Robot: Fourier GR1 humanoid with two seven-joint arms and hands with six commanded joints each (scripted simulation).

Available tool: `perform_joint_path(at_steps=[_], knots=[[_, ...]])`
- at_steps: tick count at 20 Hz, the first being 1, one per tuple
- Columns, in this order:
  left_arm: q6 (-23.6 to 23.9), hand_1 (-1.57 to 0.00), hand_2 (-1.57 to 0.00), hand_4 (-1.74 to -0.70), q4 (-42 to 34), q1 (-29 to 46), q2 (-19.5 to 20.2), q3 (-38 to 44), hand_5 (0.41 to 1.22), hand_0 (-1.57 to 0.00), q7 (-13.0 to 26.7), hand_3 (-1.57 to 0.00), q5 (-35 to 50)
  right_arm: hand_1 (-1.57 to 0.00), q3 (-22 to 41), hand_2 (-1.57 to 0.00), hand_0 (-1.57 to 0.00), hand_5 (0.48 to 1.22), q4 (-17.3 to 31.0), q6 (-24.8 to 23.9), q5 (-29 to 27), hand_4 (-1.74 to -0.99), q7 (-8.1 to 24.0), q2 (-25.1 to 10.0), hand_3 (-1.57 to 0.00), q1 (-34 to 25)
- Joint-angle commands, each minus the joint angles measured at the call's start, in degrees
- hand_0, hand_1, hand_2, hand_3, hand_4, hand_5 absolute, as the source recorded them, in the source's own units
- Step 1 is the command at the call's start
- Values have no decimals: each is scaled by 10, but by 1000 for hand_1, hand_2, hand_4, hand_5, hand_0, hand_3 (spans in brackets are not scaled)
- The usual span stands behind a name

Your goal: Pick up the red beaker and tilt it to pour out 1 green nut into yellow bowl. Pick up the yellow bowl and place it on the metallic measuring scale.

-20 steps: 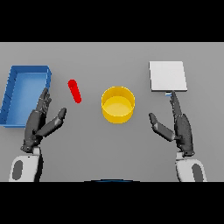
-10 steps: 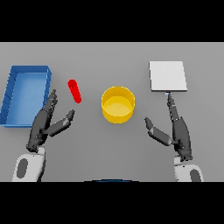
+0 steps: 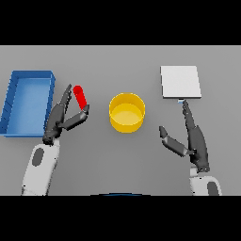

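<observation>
- The grey table point(image 3: 117, 169) carries everything, and both arms come in from its near edge.
- The blue tray point(image 3: 14, 106) is the largest thing on it. It lies just to the outer left of the left hand, close beside the hand's back, with its open inside facing up.
- The metallic measuring scale point(image 3: 180, 82), a pale square plate, sits just beyond the tips of the right hand's fingers, on the far side of that hand.
- The yellow bowl point(image 3: 126, 112) stands upright between the two hands, a little farther out than either palm. It is to the right of the left hand and to the left of the right hand, apart from both. I can see that nothing lies inside it.
- The right hand point(image 3: 194, 141) rests low on the right side of the table. Its fingers are straight and pointed toward the scale, and its thumb is spread out sideways toward the bowl. It holds nothing.
- The left hand point(image 3: 59, 121) is reached forward on the left. Its fingers are stretched out and its thumb is angled apart from them, so the hand is spread, not clamped.
- The red beaker point(image 3: 80, 97), a small red capsule shape, sits right at the left hand's fingertips. Its near end meets the tip of the thumb, and the fingers lie alongside its left. No closed grip round it can be seen.
</observation>
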Motion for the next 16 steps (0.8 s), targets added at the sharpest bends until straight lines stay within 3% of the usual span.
perform_joint_path(at_steps=[1, 16], knots=[[2, 1, 1, -1267, 8, -7, 0, 1, 673, 1, -6, 1, -1, 1, 3, 1, 1, 635, -1, 0, 2, -1274, -2, 1, 1, -3], [9, 1, 1, -1309, 180, -142, -7, 38, 688, 1, -44, 1, 1, 1, -4, 1, 1, 640, -5, 5, -10, -1269, 15, 0, 1, -6]])
